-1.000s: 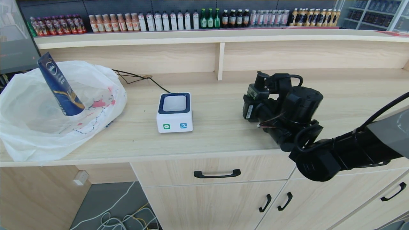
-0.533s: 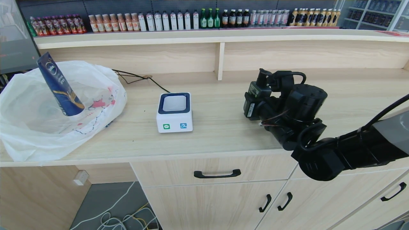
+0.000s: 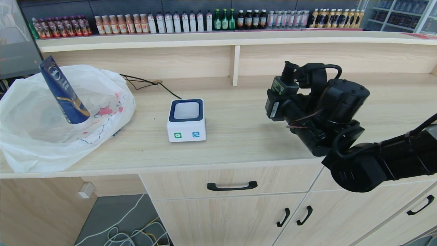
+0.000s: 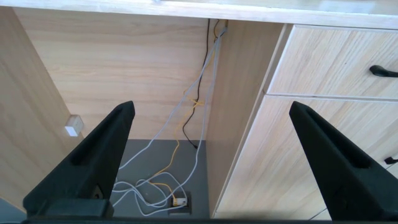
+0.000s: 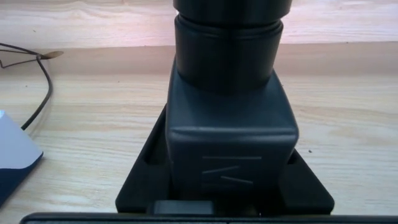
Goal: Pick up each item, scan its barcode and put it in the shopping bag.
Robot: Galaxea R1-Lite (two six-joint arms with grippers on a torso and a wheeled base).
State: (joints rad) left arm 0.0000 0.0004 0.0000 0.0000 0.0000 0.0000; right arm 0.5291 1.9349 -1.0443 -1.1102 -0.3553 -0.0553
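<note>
Head view shows the surface (image 3: 239, 143) with the bag (image 3: 30, 136) at its left edge. The right pincer (image 3: 278, 99) hangs over the right half, and it is partly closed, apparently on something. The left pincer (image 4: 210, 109) is spread wide and empty, below the front edge. Past the scanner (image 3: 186, 119) at mid-surface, well left of the right pincer, the tube (image 3: 65, 92) stands in the bag with its upper end tilted left, so the left arm is probably nearer.

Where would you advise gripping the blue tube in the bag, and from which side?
I would grip the tube by its upper half, coming from above. It leans in the bag with its flat crimped end sticking out past the rim, while its lower end sits down among loose plastic.
</note>
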